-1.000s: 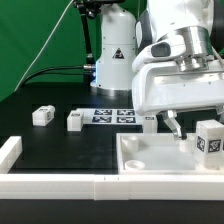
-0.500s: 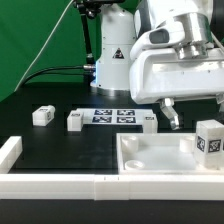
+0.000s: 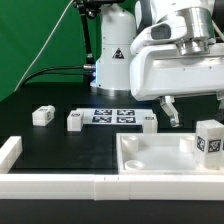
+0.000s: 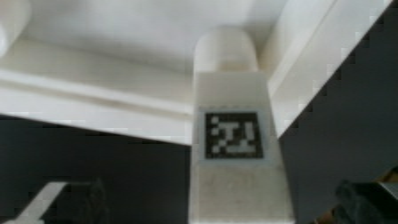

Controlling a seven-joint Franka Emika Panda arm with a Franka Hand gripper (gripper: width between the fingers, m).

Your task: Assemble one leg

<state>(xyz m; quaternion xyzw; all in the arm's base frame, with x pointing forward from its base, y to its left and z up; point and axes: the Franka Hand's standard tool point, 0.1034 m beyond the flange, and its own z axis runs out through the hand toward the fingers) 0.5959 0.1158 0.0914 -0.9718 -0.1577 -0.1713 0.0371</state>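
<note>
A white leg (image 3: 208,138) stands upright in a corner of the white tray (image 3: 150,162), lower right of the frame. The gripper (image 3: 196,106) hangs just above it, fingers apart and empty. This leg looks placed, though full seating cannot be confirmed. Three spare legs (image 3: 75,120) lie loose at centre left.

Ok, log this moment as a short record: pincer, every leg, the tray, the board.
pincer: open, raised above the tray, touching nothing
upright leg: stands in the tray near its corner on the exterior view's right; tag faces the exterior camera
loose legs: three, lying apart on the black table
marker board: flat on the table, between two loose legs
seating of upright leg: cannot tell
</note>
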